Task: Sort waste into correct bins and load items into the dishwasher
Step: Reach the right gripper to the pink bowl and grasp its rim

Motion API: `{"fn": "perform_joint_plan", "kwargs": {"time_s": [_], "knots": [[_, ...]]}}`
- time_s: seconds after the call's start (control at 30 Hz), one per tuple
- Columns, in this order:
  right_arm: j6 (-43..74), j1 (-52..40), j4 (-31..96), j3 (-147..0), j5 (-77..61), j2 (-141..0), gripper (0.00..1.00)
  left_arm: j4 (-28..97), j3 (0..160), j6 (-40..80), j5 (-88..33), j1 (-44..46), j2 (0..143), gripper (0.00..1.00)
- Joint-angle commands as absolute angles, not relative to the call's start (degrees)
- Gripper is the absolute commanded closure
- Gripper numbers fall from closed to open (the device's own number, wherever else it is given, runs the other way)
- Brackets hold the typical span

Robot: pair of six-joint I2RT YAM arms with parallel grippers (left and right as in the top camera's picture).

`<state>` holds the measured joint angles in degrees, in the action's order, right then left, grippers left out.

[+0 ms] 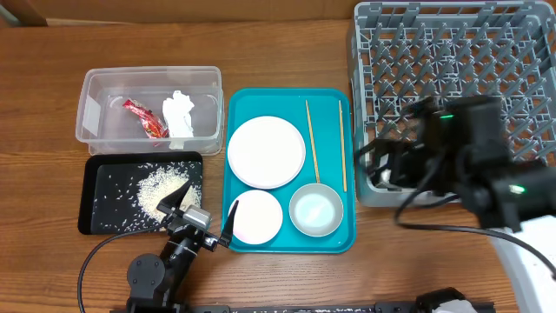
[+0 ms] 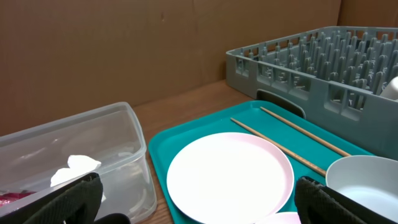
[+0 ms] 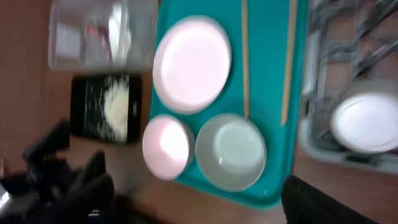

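Fingers on the left arm [image 2: 68,199] stand wide apart with nothing between them. From above, one tip lies over the rice near the middle of the black tray's right side and the other by the left edge of the teal serving tray [image 1: 287,96]. The right fingers [image 3: 323,205] also look well apart and empty, one at each lower corner of the blurred wrist view. That arm hangs over the near left part of the grey dish rack [image 1: 452,52].

Loose white rice [image 1: 161,189] lies heaped and scattered in the black tray, mostly toward its right side. Behind it on the desk [image 1: 52,52] sits the clear plastic tub [image 1: 148,74], which holds the red sauce packet [image 1: 146,117] and, just beside it, the crumpled white napkin [image 1: 179,116].

On the teal tray, the round white plate [image 1: 266,152] lies toward the far left. Two smaller bowls sit along the near edge: a whitish one [image 1: 256,216] on the left and a pale grey-green one [image 1: 314,209] on the right, side by side. Two wooden chopsticks lie lengthwise along the right side, one [image 1: 312,139] next to the plate and one [image 1: 341,143] close to the tray's rim.

A small round white cup [image 3: 367,121] rests inside the rack near the corner closest to the teal tray. The blur hides how it sits.
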<state>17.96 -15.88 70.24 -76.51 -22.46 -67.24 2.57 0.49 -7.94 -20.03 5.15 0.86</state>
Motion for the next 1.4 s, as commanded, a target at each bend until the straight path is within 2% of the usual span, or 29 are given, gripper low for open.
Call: {"fn": "perform_joint_plan", "kwargs": {"time_s": [0.0,0.13,0.3,0.47,0.7,0.8,0.9,1.1,1.2,1.3,1.37], "knots": [[17.41,-25.61,70.19,-74.11,-19.05,-70.35,0.22,2.55,0.27,-8.78,-20.97,4.82,0.30,0.00],[21.71,-37.85,65.32,-69.43,-15.14,-74.37,0.24,2.55,0.27,-8.78,-20.99,4.82,0.30,0.00],[26.00,-47.44,55.68,-65.78,-13.98,-80.09,0.25,2.55,0.27,-8.78,-20.97,4.82,0.30,0.00],[28.75,-49.91,44.18,-65.58,-5.04,-88.55,0.31,2.55,0.27,-8.78,-20.97,4.82,0.30,0.00],[21.93,-49.87,33.93,-65.65,-11.35,-100.47,0.35,2.55,0.27,-8.78,-20.97,4.82,0.30,0.00],[23.22,-49.65,34.17,-65.69,-11.66,-103.53,0.45,2.55,0.27,-8.78,-20.99,4.82,0.30,0.00],[23.46,-49.01,34.37,-65.93,-11.66,-103.59,0.49,2.55,0.27,-8.78,-20.99,4.82,0.30,0.00],[24.03,-48.73,35.03,-66.48,-12.10,-103.57,0.81,2.57,0.27,-8.78,-20.97,4.82,0.30,0.00],[23.99,-48.73,36.12,-68.03,-12.10,-103.53,0.79,2.55,0.27,-8.78,-20.97,4.82,0.30,0.00],[21.32,-48.95,38.61,-70.48,-12.05,-103.18,0.60,2.55,0.27,-8.78,-20.97,4.82,0.30,0.00],[18.92,-48.95,40.21,-72.20,-11.16,-102.26,0.54,2.55,0.27,-8.78,-20.99,4.82,0.30,0.00]]}}
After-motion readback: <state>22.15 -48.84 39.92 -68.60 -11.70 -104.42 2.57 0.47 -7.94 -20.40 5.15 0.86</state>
